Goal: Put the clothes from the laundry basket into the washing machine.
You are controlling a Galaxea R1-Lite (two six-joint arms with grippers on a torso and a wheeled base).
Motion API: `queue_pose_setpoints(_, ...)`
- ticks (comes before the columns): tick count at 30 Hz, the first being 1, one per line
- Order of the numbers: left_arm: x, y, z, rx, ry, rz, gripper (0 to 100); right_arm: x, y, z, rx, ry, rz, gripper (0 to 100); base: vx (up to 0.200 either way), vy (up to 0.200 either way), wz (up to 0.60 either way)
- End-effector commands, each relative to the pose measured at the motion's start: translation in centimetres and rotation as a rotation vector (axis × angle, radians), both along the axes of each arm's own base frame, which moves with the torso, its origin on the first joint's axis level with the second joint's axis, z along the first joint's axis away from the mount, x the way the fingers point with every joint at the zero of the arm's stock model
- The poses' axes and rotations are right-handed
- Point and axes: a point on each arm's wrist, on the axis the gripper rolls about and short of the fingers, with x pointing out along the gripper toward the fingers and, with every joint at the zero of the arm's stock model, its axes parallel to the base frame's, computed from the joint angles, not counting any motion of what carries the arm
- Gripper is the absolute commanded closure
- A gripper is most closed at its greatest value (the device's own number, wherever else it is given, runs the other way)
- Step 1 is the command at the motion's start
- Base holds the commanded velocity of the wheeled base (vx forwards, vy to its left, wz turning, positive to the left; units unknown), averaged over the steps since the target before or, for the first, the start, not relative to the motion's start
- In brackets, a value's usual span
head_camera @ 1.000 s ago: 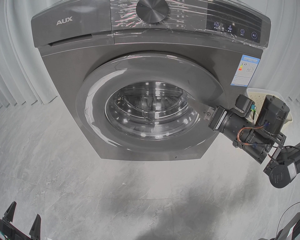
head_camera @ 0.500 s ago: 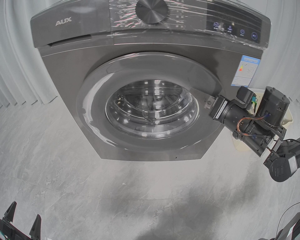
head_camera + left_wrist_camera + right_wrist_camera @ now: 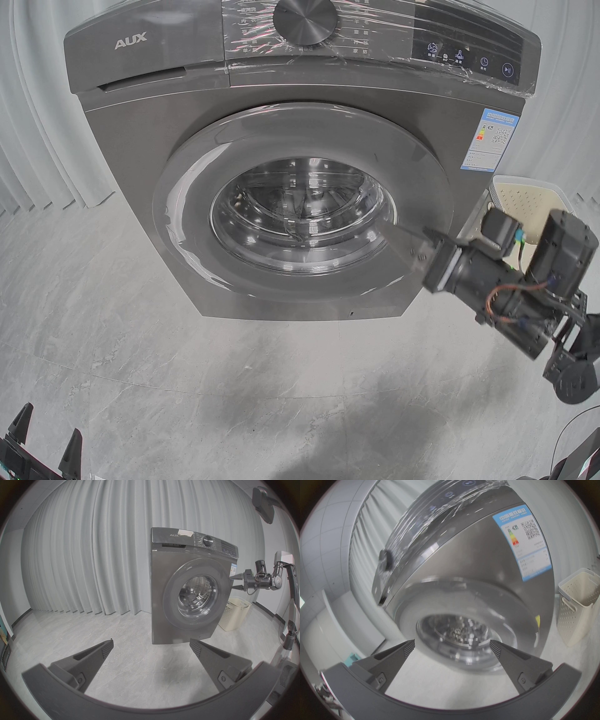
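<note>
Right gripper [image 3: 405, 245], jaws wide (empty), sits by the washing machine [image 3: 144, 125] and its shut door [image 3: 300, 134] — a glancing grab could slip off.

Our head camera looks down at the washing machine [image 3: 144, 125], close, at twelve o'clock; left wrist faces it from afar, right wrist near; all share its door [image 3: 300, 212].

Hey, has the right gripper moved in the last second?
Yes. The right gripper has moved about level across the washing machine door, ending farther from the energy label than it was.
</note>
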Motion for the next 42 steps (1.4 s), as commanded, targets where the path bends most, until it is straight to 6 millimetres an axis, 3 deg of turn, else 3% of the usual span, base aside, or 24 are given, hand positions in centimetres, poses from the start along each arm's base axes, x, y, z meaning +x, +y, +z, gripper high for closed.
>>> queue_pose_setpoints(1, 0.0, 0.0, -0.5, 0.000, 0.005, 0.000, 0, -7.6, -3.5, -3.5, -0.170, 0.033, 0.130, 0, 0.000, 0.000, 0.00)
queue_pose_setpoints(9, 0.0, 0.0, -0.5, 0.000, 0.006, 0.000, 0, -11.4, -10.0, -2.9, -0.158, -0.074, -0.040, 0, 0.000, 0.000, 0.00)
queue_pose_setpoints(12, 0.0, 0.0, -0.5, -0.001, 0.006, -0.001, 0, -13.0, -12.6, -3.8, -0.200, -0.091, -0.168, 0, 0.000, 0.000, 0.00)
queue_pose_setpoints(18, 0.0, 0.0, -0.5, 0.000, 0.006, 0.000, 0, -16.6, -15.5, -5.7, -0.244, -0.094, -0.351, 0, 0.000, 0.000, 0.00)
queue_pose_setpoints(27, 0.0, 0.0, -0.5, 0.000, 0.006, -0.002, 0, -23.1, -17.2, -10.2, -0.301, -0.074, -0.508, 0, 0.000, 0.000, 0.00)
queue_pose_setpoints(34, 0.0, 0.0, -0.5, -0.003, 0.006, -0.001, 0, -23.9, -16.8, -12.0, -0.332, -0.094, -0.526, 0, 0.000, 0.000, 0.00)
queue_pose_setpoints(42, 0.0, 0.0, -0.5, -0.012, 0.006, -0.001, 0, -23.9, -17.0, -12.3, -0.334, -0.044, -0.606, 0, 0.000, 0.000, 0.00)
